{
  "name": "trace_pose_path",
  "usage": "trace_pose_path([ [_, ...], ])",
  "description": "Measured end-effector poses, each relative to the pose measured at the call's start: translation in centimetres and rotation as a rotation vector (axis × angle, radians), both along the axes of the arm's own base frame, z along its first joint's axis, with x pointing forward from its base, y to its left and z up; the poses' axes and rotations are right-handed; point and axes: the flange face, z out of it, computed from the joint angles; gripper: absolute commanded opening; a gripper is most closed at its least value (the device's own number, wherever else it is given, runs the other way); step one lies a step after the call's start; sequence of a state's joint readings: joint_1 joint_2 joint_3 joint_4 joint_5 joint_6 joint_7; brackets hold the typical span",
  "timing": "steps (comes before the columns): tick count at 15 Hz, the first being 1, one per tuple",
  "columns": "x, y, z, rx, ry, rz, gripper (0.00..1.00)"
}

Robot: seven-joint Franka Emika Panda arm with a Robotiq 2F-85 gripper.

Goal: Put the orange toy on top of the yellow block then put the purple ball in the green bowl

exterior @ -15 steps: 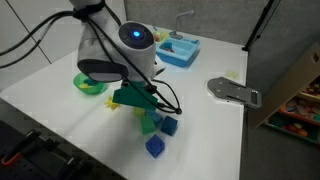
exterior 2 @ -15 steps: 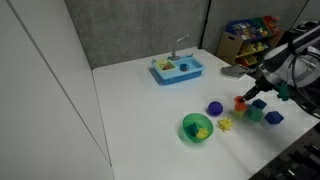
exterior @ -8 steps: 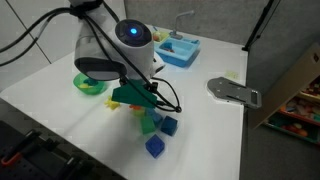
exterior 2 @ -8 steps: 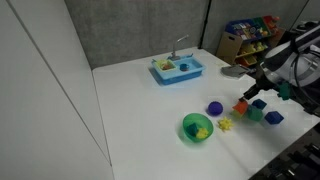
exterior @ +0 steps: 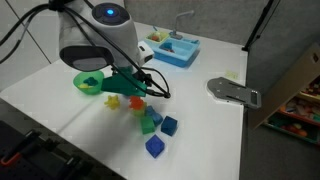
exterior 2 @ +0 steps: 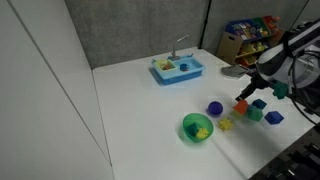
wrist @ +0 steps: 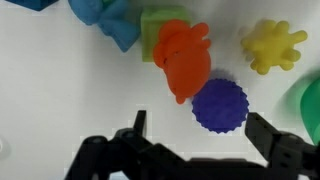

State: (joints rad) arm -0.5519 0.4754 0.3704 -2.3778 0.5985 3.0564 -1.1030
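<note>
Overhead, the gripper (wrist: 200, 138) hangs open and empty above the orange toy (wrist: 183, 58) and purple ball (wrist: 220, 104).

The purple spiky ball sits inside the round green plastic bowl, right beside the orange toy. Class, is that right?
No. The purple spiky ball lies on the white table, outside the round green plastic bowl, right beside the orange toy. The wrist view shows it.
</note>
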Motion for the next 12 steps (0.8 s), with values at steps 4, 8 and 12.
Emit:
trace_pose_path([
  [4,0.7,3.7,-0.4,-0.045,0.023,0.026,1.00],
  [8,1.5,6.5,-0.5,-0.077,0.024,0.077,1.00],
  [12,2.7,7.7,-0.6,-0.102,0.016,0.104,1.00],
])
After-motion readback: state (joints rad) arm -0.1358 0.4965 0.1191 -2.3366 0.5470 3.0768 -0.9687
